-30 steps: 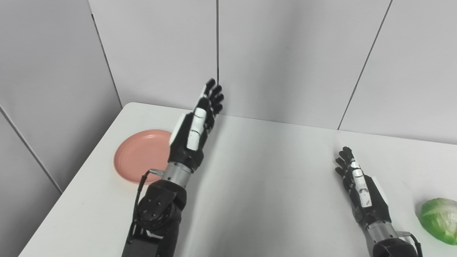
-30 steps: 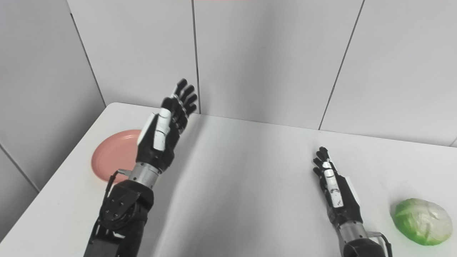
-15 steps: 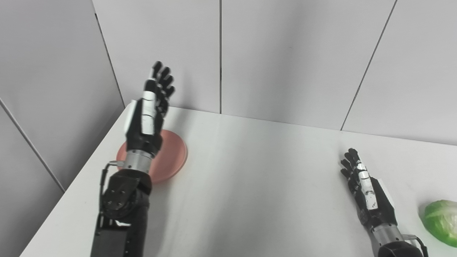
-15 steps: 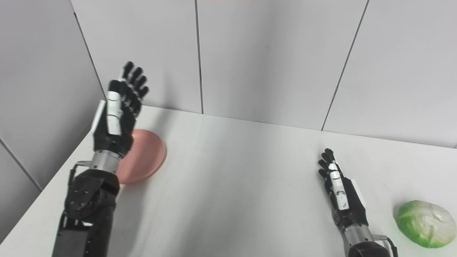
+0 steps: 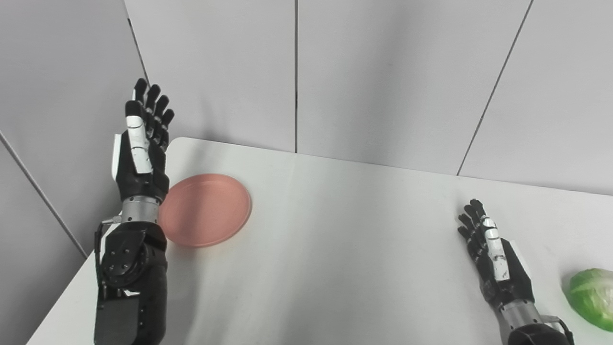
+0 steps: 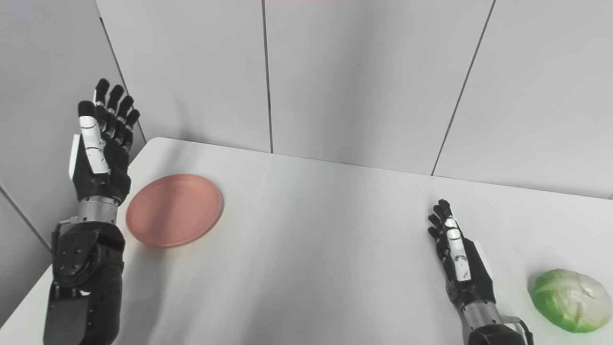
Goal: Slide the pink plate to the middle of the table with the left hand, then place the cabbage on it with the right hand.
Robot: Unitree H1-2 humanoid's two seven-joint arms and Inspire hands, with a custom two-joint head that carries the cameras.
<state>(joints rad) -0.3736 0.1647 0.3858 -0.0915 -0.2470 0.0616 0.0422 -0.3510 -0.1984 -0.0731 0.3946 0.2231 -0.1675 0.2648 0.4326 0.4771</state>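
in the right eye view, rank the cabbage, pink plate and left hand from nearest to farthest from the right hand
1. cabbage, just to the right of the right hand, near the table's right edge.
2. pink plate, across the table on its left side.
3. left hand, raised beyond the plate at the table's left edge.

No text, label, brand or number can be read anywhere.

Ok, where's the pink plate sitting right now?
The pink plate lies flat near the table's far left corner, just right of the raised left hand, far from the cabbage.
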